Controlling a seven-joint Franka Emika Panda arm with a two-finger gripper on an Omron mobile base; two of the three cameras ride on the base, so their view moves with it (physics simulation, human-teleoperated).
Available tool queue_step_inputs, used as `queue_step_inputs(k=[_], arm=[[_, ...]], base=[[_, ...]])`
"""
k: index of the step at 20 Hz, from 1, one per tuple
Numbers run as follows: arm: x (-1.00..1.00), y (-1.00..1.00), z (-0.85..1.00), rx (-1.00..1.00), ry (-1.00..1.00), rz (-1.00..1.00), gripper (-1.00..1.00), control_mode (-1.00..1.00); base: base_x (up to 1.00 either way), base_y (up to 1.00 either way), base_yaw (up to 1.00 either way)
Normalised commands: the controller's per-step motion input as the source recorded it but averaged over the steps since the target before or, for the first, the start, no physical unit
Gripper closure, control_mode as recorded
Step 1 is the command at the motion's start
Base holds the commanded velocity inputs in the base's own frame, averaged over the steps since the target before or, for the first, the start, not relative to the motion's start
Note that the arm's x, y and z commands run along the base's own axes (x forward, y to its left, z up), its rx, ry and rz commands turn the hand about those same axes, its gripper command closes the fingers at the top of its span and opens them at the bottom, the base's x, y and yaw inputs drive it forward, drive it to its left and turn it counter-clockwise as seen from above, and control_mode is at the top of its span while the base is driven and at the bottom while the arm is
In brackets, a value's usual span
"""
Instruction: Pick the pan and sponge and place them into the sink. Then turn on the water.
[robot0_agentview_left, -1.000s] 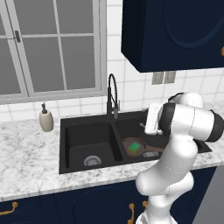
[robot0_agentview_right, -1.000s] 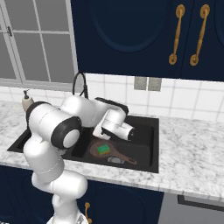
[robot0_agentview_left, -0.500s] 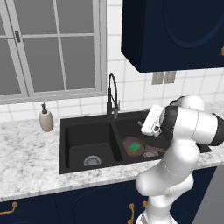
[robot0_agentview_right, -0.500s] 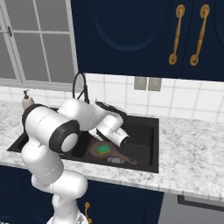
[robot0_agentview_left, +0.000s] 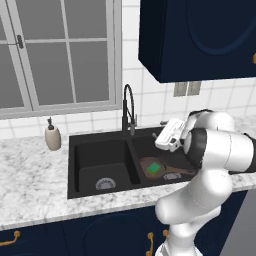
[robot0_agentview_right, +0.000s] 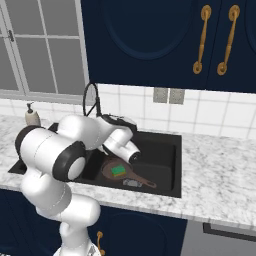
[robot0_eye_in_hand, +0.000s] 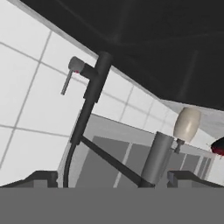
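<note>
The copper pan (robot0_agentview_left: 162, 171) (robot0_agentview_right: 109, 170) lies on the floor of the right basin of the black sink (robot0_agentview_left: 100, 145) (robot0_agentview_right: 170, 142). Its handle points right. The green sponge (robot0_agentview_left: 154, 168) (robot0_agentview_right: 118, 170) rests inside the pan. My gripper (robot0_agentview_left: 161, 142) (robot0_eye_in_hand: 113, 177) hangs open and empty above the right basin, tilted towards the black gooseneck faucet (robot0_agentview_left: 128, 111) (robot0_agentview_right: 92, 100) (robot0_eye_in_hand: 92, 96). In the hand view the faucet's small side lever (robot0_eye_in_hand: 70, 78) is at the upper left. No water shows at the spout.
A beige soap dispenser (robot0_agentview_left: 52, 137) (robot0_agentview_right: 32, 116) (robot0_eye_in_hand: 187, 124) stands on the marble counter (robot0_agentview_left: 35, 175) left of the sink. Tiled wall and a window lie behind, with dark cabinets (robot0_agentview_left: 200, 40) overhead.
My hand has turned from pointing left across the sink to facing the faucet, staying above the right basin. Pan and sponge have not moved.
</note>
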Motion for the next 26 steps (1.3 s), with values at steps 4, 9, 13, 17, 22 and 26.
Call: queue_step_inputs(k=[4, 9, 13, 17, 22, 26], arm=[[0.1, 0.07, 0.27, 0.15, 0.11, 0.0, -1.0, -1.0], [0.13, 0.09, 0.15, 0.17, 0.19, 0.0, -1.0, -1.0], [0.26, 0.12, 0.0, 0.16, 0.22, 0.0, -1.0, -1.0], [0.28, 0.14, 0.0, 0.12, 0.08, 0.0, -1.0, -1.0], [0.25, 0.04, -0.12, 0.02, -0.02, 0.0, -1.0, -1.0], [0.26, 0.0, -0.35, 0.0, 0.0, 0.0, -1.0, -1.0]], base=[[0.0, 0.0, 0.0], [0.0, 0.0, 0.0], [0.0, 0.0, 0.0], [0.0, 0.0, 0.0], [0.0, 0.0, 0.0], [0.0, 0.0, 0.0]])
